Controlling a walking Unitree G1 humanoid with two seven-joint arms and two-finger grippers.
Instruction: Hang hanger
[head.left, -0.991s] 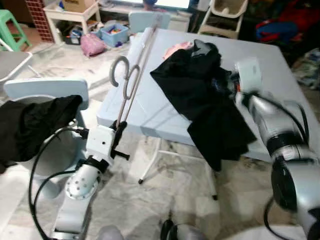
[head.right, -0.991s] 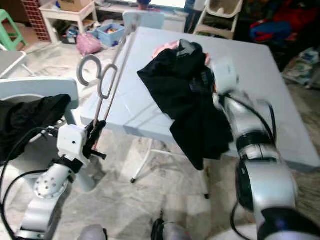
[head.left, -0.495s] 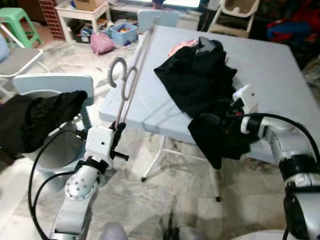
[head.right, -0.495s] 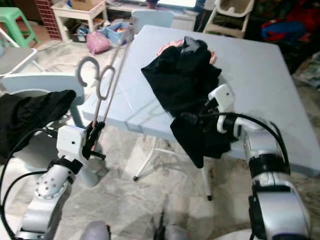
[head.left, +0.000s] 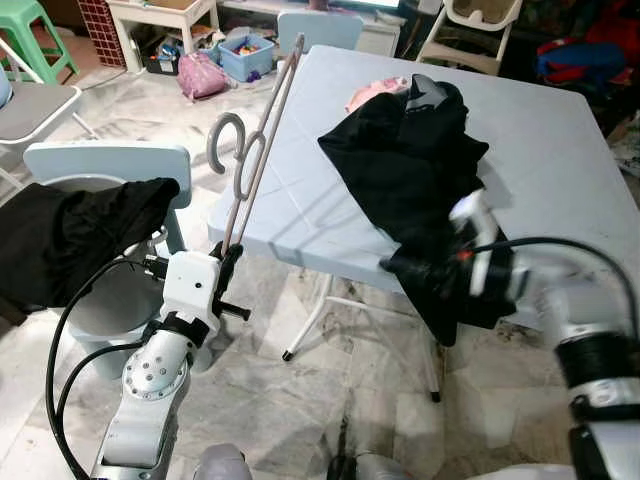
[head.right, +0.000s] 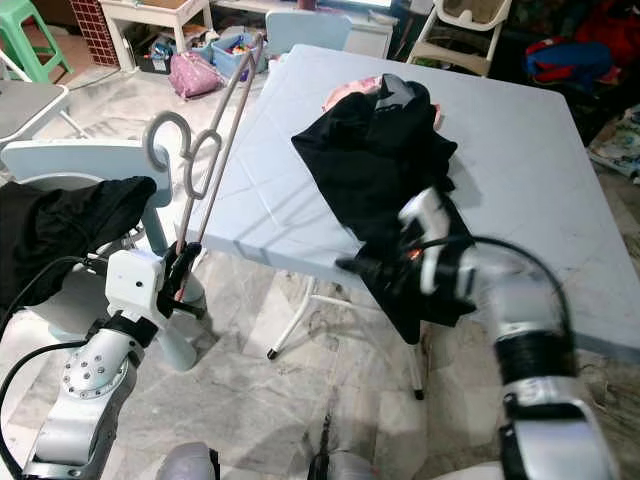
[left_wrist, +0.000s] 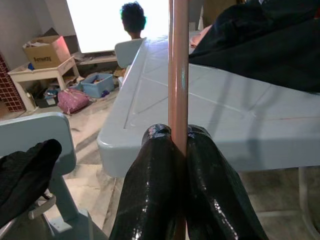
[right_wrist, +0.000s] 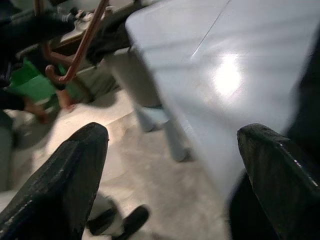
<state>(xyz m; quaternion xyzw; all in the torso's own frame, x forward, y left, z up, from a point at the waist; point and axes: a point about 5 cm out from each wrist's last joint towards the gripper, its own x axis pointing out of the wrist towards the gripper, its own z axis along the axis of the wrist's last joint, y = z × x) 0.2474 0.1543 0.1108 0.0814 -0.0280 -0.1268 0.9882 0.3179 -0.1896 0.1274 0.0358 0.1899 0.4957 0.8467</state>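
Two grippers | left gripper (head.left: 228, 262) fingers still clamp hanger (head.left: 256, 158) | right gripper (head.right: 352, 266) fingers apart, still at black garment (head.left: 410, 165)

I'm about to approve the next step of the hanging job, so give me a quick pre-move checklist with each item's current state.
1. Left gripper clamped on the pinkish metal hanger: ok.
2. Hanger hook free above the light blue table: ok.
3. Right gripper fingers open: ok.
4. Black garment held by right gripper: not ok, it is open and the cloth lies on the table, draping over the edge.
5. Rail or rod to hang on: cannot tell.
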